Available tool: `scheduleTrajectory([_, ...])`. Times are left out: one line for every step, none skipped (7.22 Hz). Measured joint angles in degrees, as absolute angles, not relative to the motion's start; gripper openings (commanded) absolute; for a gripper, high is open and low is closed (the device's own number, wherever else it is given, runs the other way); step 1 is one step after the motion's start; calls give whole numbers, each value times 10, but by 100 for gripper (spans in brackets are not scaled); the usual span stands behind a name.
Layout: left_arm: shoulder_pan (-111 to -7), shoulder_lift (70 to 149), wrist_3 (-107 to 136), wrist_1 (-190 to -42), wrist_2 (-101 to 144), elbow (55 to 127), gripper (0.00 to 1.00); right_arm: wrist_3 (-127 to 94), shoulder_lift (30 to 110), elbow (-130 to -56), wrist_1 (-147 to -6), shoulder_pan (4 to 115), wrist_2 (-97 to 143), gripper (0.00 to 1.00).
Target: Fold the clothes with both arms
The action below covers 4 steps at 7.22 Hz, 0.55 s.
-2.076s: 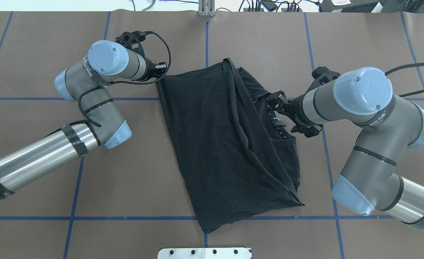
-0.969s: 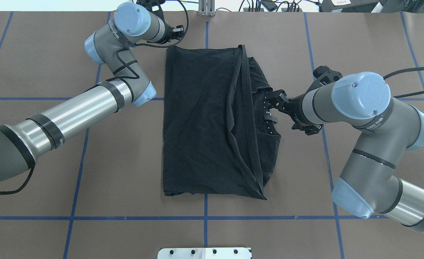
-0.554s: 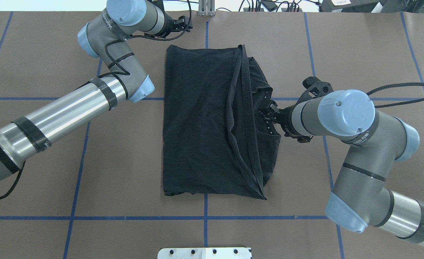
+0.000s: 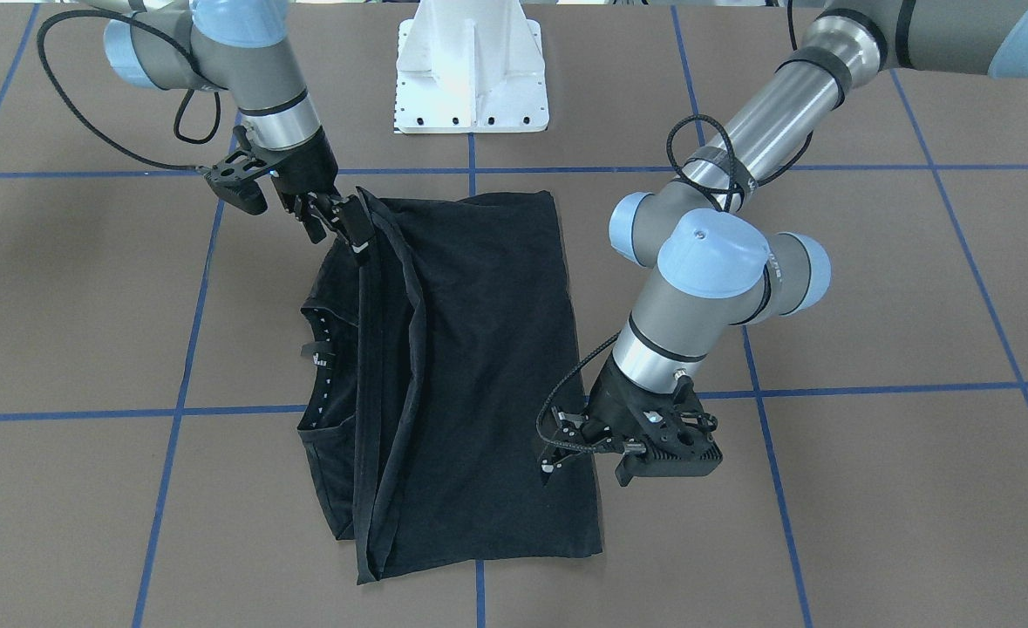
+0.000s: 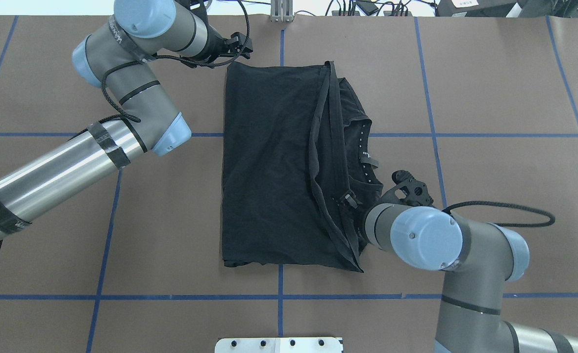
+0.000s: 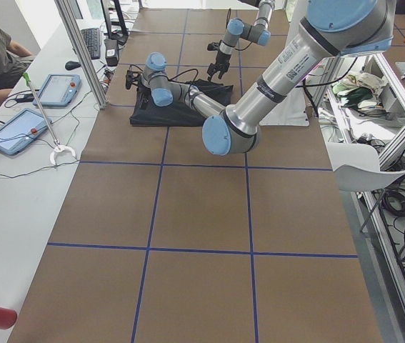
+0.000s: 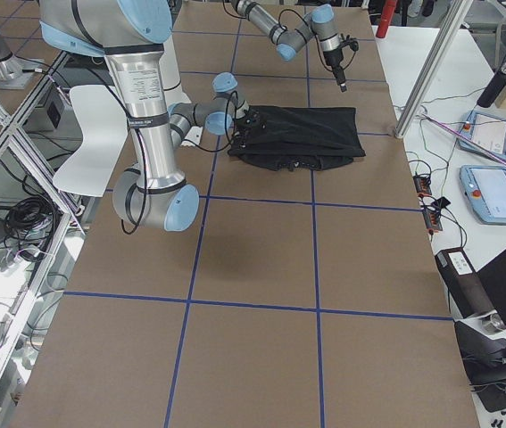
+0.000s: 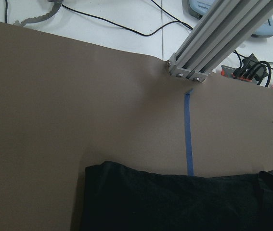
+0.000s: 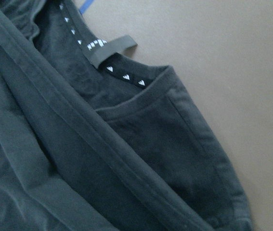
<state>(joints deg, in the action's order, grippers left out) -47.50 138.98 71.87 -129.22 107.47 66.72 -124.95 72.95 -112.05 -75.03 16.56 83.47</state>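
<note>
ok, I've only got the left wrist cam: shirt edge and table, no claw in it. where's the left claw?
Obs: left claw is at the shirt's far left corner, open, nothing in it.
Op: and the right claw?
Obs: right claw is over the fold, in the shirt's robot-side half.
Op: collar showing?
Obs: yes, collar and its tag lie uncovered on the right, past the fold.
</note>
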Motion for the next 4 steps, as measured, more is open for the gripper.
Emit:
scheduleTrajectory([-474,1389,722,-1290,1075,670,99,-1284,736,-1120,-750,140,814,100])
scheduleTrajectory([-474,1389,727,-1290,1075,670,99,-1315,742,-1118,-750,124,797,100])
scheduleTrajectory([-474,1389,731,-1289,1075,670,99,-1331,744,-1114,-750,118,788,100])
scheduleTrajectory([-473,1389,734,-1289,1075,671,99,-1338,744,-1104,-750,117,784,99])
